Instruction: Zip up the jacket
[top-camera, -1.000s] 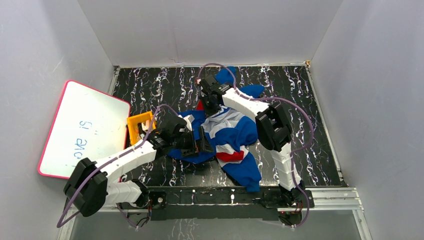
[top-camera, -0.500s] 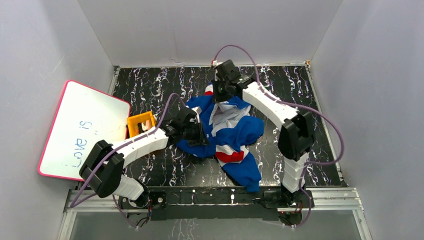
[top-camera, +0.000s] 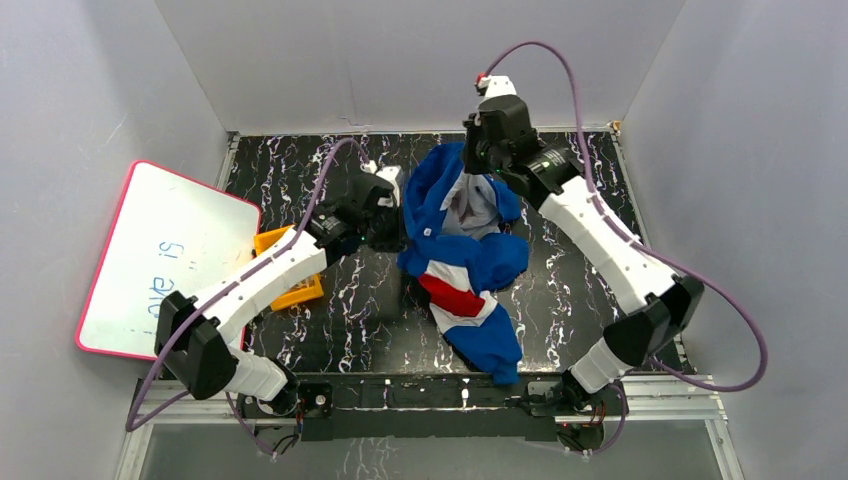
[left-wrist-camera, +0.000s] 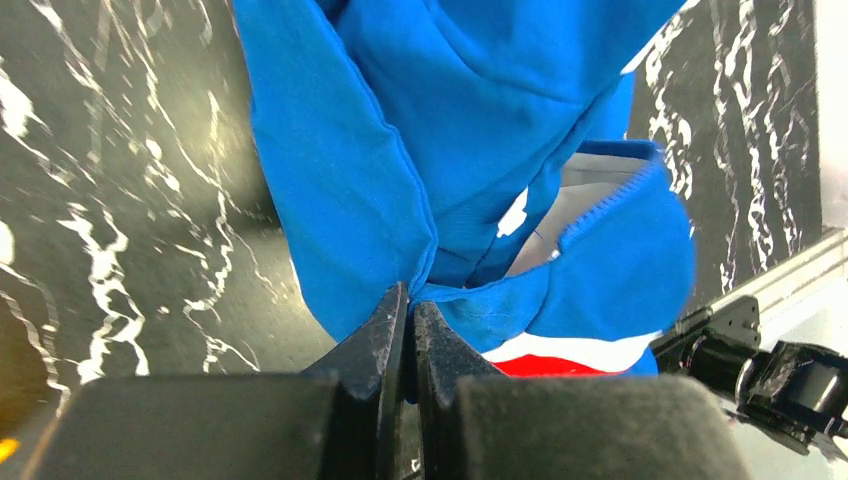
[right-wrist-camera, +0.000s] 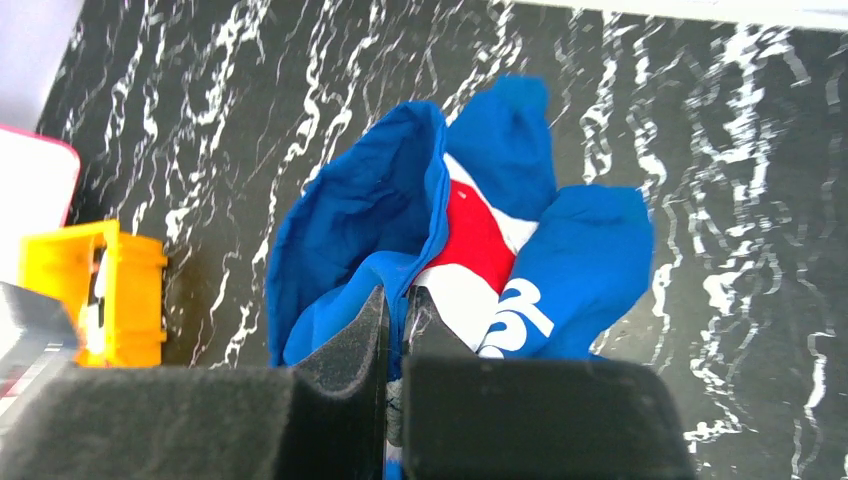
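Note:
The jacket (top-camera: 470, 262), royal blue with red and white stripes, hangs lifted between both arms over the middle of the black marbled table (top-camera: 300, 170). My left gripper (top-camera: 398, 222) is shut on a blue fabric edge at its left side; in the left wrist view that gripper (left-wrist-camera: 410, 298) pinches a fold of the jacket (left-wrist-camera: 400, 150), and a zipper edge (left-wrist-camera: 610, 205) shows beside the pale lining. My right gripper (top-camera: 487, 160) is shut on the upper edge, raised high. In the right wrist view that gripper (right-wrist-camera: 398, 298) clamps blue fabric, with the jacket (right-wrist-camera: 590, 260) and its white lettering hanging below.
An orange box (top-camera: 285, 262) sits on the table under my left arm, also visible as the orange box (right-wrist-camera: 110, 290) in the right wrist view. A pink-rimmed whiteboard (top-camera: 160, 260) with blue writing leans at the left wall. The jacket's lower part (top-camera: 490, 345) trails near the front rail.
My left gripper closed on the jacket's left edge. Both arms then rose toward the back, lifting and spreading the jacket; my right arm stretched out furthest.

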